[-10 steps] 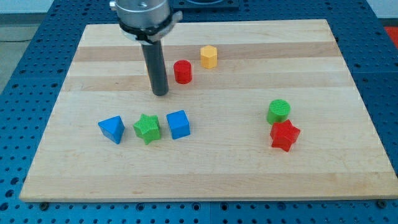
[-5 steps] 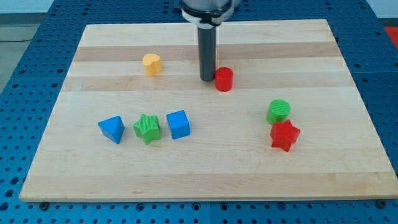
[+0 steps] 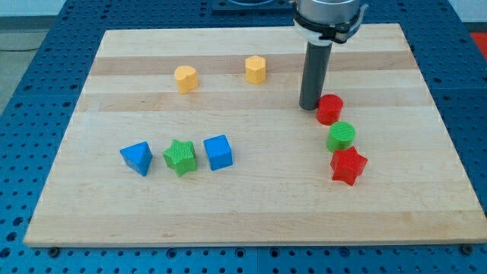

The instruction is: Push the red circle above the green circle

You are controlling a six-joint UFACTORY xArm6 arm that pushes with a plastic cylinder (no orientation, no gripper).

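My tip (image 3: 310, 107), no gripper fitted, touches red circle (image 3: 329, 109) left side; green circle (image 3: 342, 137) just below.

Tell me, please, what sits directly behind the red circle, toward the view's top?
My tip stands at the red circle's upper left, seemingly touching it. Beyond is bare board; whatever lies behind the rod is covered.

single raised view, angled down across whole wooden board (image 3: 114, 228), moderately near

Red circle (image 3: 329, 109); green circle (image 3: 342, 136); red star (image 3: 348, 165); pale striped wooden board (image 3: 114, 198) (blue surround).
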